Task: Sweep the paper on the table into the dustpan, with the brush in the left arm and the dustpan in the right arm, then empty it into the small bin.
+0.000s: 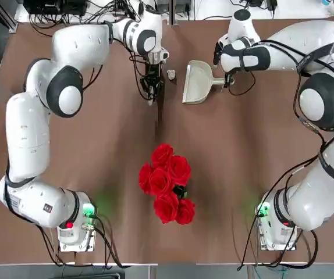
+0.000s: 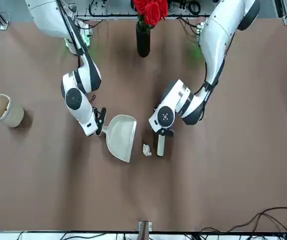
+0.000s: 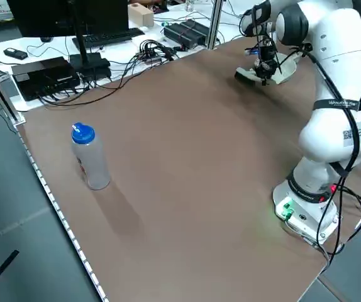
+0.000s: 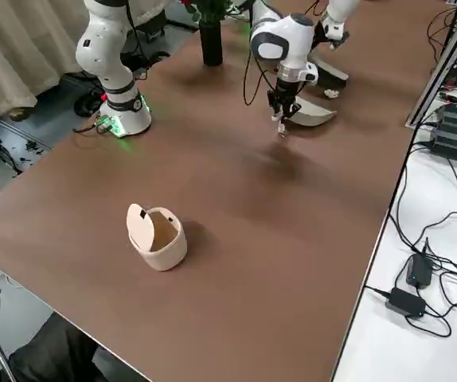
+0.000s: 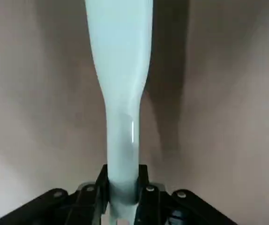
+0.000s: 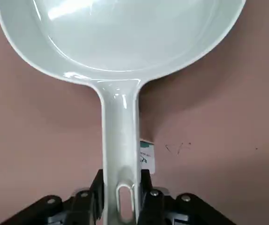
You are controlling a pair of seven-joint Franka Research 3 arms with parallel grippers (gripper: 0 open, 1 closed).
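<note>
Top view, paper (image 1: 171, 74) between left hand (image 1: 152, 87) pinching brush (image 1: 158, 107), right hand (image 1: 227, 81) pinching dustpan (image 1: 198, 82)

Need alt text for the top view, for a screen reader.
Overhead view of a brown table: the left gripper holds a brush and the right gripper holds a dustpan by its handle, with a small paper ball lying between the two tools. Red roses stand nearer the arms' bases.
</note>
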